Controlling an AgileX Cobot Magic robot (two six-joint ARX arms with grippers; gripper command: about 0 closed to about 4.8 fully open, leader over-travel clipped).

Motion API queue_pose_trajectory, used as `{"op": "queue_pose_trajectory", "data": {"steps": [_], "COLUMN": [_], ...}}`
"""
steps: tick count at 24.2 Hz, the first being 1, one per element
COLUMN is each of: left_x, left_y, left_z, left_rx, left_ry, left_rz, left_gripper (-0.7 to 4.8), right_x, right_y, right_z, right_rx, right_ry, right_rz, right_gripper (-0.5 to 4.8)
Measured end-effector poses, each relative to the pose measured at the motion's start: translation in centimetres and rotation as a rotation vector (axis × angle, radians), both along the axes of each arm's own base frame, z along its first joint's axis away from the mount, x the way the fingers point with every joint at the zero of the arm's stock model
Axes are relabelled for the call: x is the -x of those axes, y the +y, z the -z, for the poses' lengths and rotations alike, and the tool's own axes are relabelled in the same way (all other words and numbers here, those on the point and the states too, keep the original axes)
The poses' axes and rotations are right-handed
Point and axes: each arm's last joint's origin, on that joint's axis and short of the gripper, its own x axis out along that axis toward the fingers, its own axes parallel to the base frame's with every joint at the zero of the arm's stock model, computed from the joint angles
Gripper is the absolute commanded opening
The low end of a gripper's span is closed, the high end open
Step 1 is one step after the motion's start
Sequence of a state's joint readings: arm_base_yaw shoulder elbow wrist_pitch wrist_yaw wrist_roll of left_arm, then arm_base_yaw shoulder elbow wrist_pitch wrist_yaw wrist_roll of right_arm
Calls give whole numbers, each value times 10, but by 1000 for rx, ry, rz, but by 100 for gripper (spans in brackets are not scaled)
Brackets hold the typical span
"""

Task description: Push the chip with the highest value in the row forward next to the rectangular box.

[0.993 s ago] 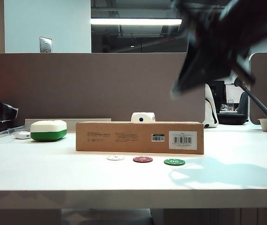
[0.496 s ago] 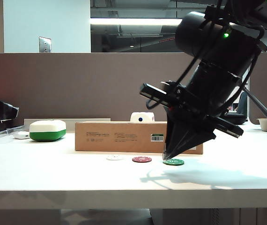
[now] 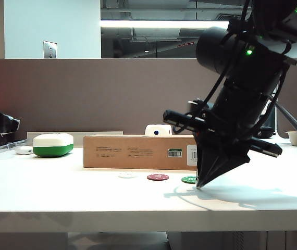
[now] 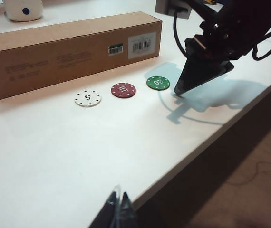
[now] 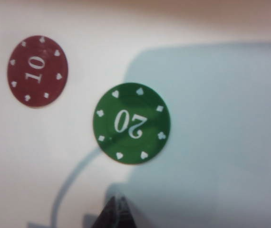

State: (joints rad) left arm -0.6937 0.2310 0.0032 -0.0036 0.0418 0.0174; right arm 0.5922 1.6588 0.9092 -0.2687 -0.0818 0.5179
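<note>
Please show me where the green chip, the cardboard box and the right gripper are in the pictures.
green chip (image 5: 131, 124), right wrist view, on the white number on its face.
cardboard box (image 4: 54, 45), left wrist view, on its long brown side.
right gripper (image 3: 199, 185), exterior view, at its closed tips by the table.

Far left on the table (image 3: 60, 192) sits a white-and-green rounded case (image 3: 53, 145), a small white item (image 3: 24, 150) beside it; a white blue-dotted object (image 3: 158, 130) peeks farther back.

My tool (image 5: 114, 211) sits pinched together just below the green 20 chip (image 5: 132, 123) on the pale surface (image 5: 211, 28), not touching it; the dark red 10 chip (image 5: 37, 71) lies beside.
</note>
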Motion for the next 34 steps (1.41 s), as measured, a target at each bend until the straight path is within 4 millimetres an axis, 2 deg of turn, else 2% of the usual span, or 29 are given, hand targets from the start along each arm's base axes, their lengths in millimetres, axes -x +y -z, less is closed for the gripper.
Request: {"op": "queue_pose_trajectory", "data": {"steps": [12, 20, 34], "left_x": [0, 0, 0], "left_y": [0, 0, 0], "left_z": [0, 0, -1], "left_rx": [1, 1, 6], "left_ry": [-2, -1, -7], "left_rz": [0, 0, 0], "left_gripper": [-5, -5, -5], "right_x": [-6, -18, -27], "right_y": [1, 10, 16], "right_z": [2, 10, 16], "right_rx": [51, -2, -50], "right_ry": [-68, -113, -175], "right_rz": [56, 85, 133], "right_gripper": [-10, -10, -10]}}
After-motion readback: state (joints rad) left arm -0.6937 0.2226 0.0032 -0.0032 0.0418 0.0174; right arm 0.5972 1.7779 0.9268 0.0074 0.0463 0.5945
